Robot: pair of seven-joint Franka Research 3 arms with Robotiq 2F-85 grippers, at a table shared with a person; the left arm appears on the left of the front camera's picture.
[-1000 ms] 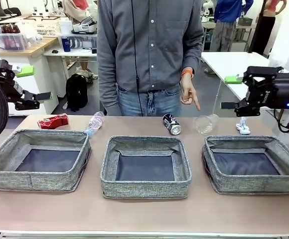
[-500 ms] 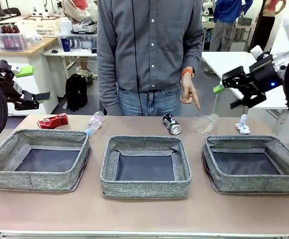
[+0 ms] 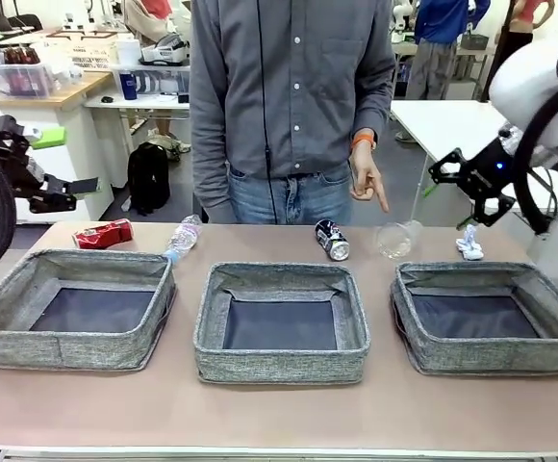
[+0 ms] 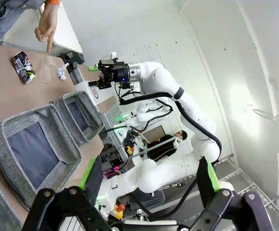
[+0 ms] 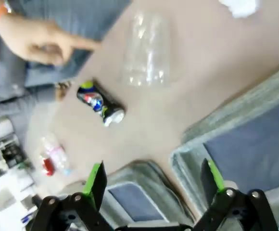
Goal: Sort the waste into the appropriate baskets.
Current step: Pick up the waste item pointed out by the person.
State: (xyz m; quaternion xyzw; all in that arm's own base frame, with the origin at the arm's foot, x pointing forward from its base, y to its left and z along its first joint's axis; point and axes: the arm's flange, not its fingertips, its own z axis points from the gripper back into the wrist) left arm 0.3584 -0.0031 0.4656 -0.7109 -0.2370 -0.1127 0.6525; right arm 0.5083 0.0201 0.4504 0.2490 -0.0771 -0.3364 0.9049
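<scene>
Along the table's far edge lie a crushed red can (image 3: 103, 234), a clear bottle (image 3: 181, 238), a dark printed can (image 3: 332, 240), a clear plastic (image 3: 397, 239) cup and a white paper wad (image 3: 469, 244). Three grey baskets (image 3: 67, 348) (image 3: 279, 366) (image 3: 491, 356) stand in a row, nothing in them. My left gripper (image 3: 63, 164) hangs open, off the table's left end. My right gripper (image 3: 457, 191) is open in the air above the paper wad. The right wrist view looks down between the open fingers (image 5: 154, 180) at the clear plastic (image 5: 146, 50) and dark can (image 5: 101, 102).
A person stands at the far side, one hand (image 3: 366, 178) pointing a finger down toward the clear plastic. The left wrist view shows the same hand (image 4: 47, 24) and my right arm (image 4: 149, 82) beyond the baskets (image 4: 14, 130). Bare table lies in front of the baskets.
My right arm has come lower and turned its gripper down toward the table's far right, near the paper wad. The left arm, the waste and the person's hand have stayed put.
</scene>
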